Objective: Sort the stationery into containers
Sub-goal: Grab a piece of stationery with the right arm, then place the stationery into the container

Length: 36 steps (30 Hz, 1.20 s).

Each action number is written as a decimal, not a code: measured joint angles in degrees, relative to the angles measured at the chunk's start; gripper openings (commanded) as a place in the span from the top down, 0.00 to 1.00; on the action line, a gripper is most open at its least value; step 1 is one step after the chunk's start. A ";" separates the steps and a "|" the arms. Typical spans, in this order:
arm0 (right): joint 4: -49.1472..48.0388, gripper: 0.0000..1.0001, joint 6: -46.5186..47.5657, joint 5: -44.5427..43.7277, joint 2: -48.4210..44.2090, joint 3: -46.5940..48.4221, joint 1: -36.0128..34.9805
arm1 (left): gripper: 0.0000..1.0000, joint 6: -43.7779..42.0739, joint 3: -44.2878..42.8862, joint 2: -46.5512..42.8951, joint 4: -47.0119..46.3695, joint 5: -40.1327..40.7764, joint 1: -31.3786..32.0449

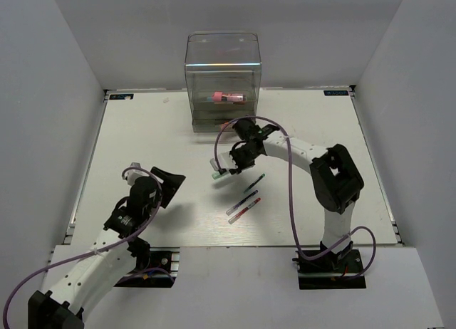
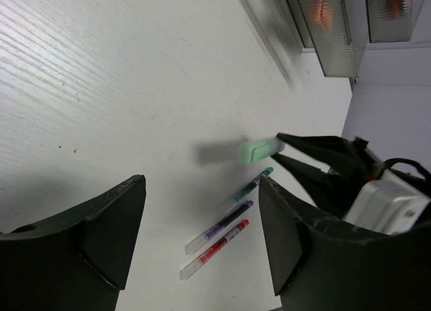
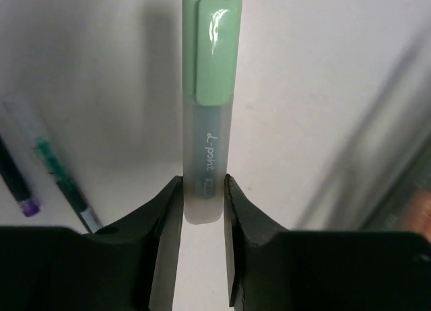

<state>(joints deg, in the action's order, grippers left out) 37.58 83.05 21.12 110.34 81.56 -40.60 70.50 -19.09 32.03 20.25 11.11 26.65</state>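
Right arm: the right end effector [image 1: 231, 162] is clamped on the green marker [image 1: 219, 174]. In the right wrist view the two fingers [image 3: 167, 210] press on either side of the marker's translucent barrel near its rear end. The pale green cap [image 3: 213, 52] points towards the camera. From the top the marker sits in front of the clear cabinet [image 1: 223, 65] and apart from it, over the middle of the white tabletop [image 1: 142, 137], with the cap end towards the left arm. The left wrist view shows a soft shadow on the surface just beside the cap. The marker clears the tabletop.

Left arm: the left end effector [image 1: 168, 179] has its fingers wide apart with nothing between them. It is to the left of the marker, well apart from it.

Three pens lie on the tabletop just nearer than the marker, roughly parallel and slanted:
- the green-tipped pen [image 1: 254, 182] is farthest
- the dark pen [image 1: 242, 203] is below it
- the red pen [image 1: 244, 210] is just beside the dark one

None of them touches either end effector.

Cabinet: a pink-and-dark-red block [image 1: 226, 97] shows through the clear front, above the lower drawers. I cannot tell which level holds it.
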 measured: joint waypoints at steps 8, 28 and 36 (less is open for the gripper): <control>-10.67 1.00 -12.68 -0.46 -5.42 0.63 3.34 | 0.22 0.02 0.68 4.46 -5.92 -2.89 0.00; -17.86 0.90 -12.35 -11.56 12.79 24.52 5.05 | 0.22 -0.28 0.72 13.97 -16.72 -5.99 0.00; -17.14 0.54 -13.84 -12.44 13.79 24.68 5.62 | 0.28 -3.02 -1.99 27.21 -25.14 -7.65 0.00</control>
<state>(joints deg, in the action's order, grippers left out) 20.45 69.21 8.69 124.14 106.24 -34.98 67.48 -21.08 59.24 -4.89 3.46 26.65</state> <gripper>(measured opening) 0.453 0.750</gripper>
